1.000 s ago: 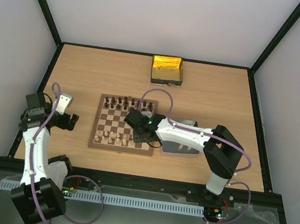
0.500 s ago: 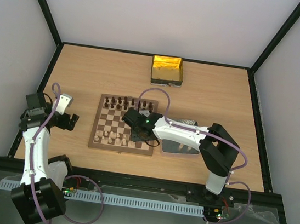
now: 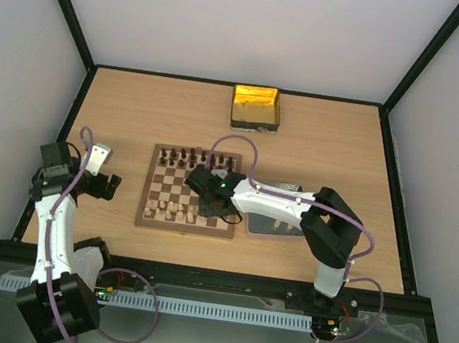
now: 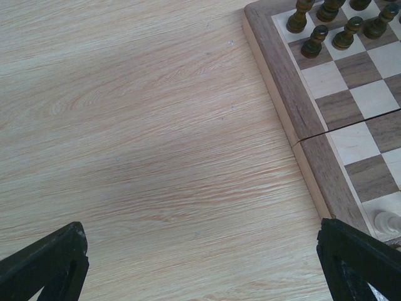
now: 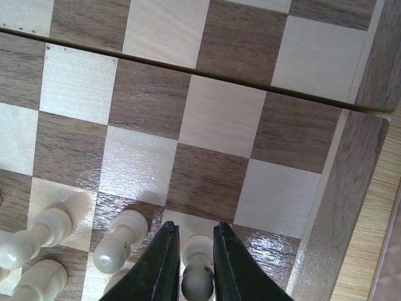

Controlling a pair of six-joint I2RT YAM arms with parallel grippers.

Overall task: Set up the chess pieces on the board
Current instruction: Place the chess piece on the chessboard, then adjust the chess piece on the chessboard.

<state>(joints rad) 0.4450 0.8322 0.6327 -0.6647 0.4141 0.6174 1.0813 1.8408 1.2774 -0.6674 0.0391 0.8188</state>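
Straddling a cream pawn (image 5: 197, 279) at the cream end of the board (image 5: 376, 69), the right gripper (image 5: 193, 229) hugs it closely; pinching or loose, cannot tell. Likely seating it beside neighbouring cream pieces (image 5: 119, 241). Left gripper (image 4: 200, 257) gapes wide over bare table (image 4: 138, 138), parked clear of the board.

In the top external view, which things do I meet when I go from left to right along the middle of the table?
The left end effector, open → the board → the grey tray.
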